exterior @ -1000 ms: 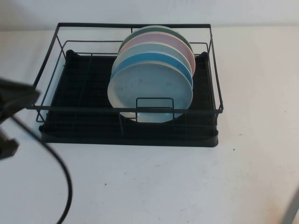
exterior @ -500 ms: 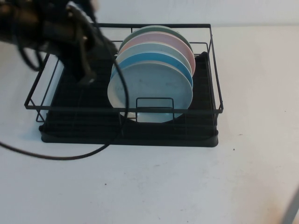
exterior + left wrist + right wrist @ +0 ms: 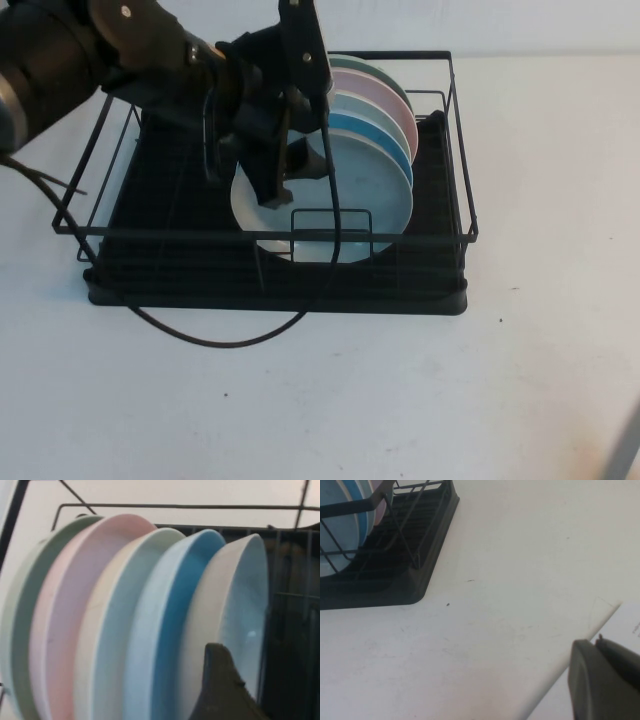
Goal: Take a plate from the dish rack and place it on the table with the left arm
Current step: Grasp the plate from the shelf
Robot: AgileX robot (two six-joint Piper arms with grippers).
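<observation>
The dish rack [image 3: 270, 298] stands on the white table [image 3: 400, 400] with several plates upright in a row. The pale grey-blue plate [image 3: 355, 190] is the frontmost, with a sky-blue plate [image 3: 385, 140] right behind it. My left gripper [image 3: 283, 180] hangs over the rack at the front plate's upper left edge and is open. In the left wrist view one finger [image 3: 220, 685] lies over that plate's [image 3: 245, 605] rim; the other finger is out of view. My right gripper [image 3: 598, 641] is shut and empty, low over the table's near right edge.
Behind the sky-blue plate stand a cream plate, a pink plate [image 3: 395, 110] and a green plate [image 3: 375, 72]. The left arm's black cable [image 3: 240, 340] loops over the rack's front rail onto the table. The rack's corner [image 3: 427, 555] shows in the right wrist view.
My left arm has swung from the near left of the table down and across the rack, and its gripper now sits at the front plate. The plates and the right arm have not moved.
</observation>
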